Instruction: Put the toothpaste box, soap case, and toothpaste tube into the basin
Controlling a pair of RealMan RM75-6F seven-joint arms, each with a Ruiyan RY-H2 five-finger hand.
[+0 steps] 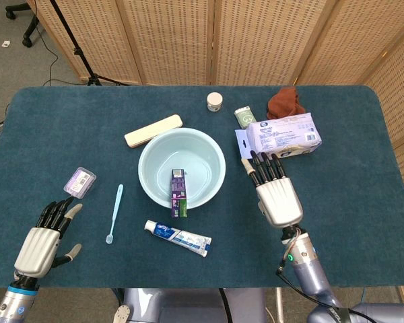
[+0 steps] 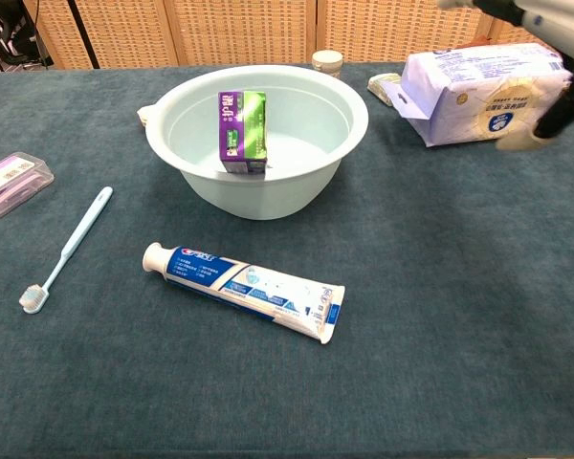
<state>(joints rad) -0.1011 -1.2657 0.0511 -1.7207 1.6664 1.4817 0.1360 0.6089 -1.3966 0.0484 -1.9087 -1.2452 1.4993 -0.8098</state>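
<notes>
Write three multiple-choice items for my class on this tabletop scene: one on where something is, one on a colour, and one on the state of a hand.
1. Where is the toothpaste box?
A. on the cloth by the toothbrush
B. inside the basin
C. on the wipes pack

2. What colour is the toothbrush?
A. light blue
B. red
C. black

3. How is the right hand?
A. gripping the toothpaste tube
B. pressing on the soap case
C. holding nothing, fingers apart

Answers: 1 B, the box leans against the basin's inner wall. 2 A, both views show a pale blue handle. 3 C, it hovers right of the basin; the toothpaste tube and soap case lie untouched on the cloth.
</notes>
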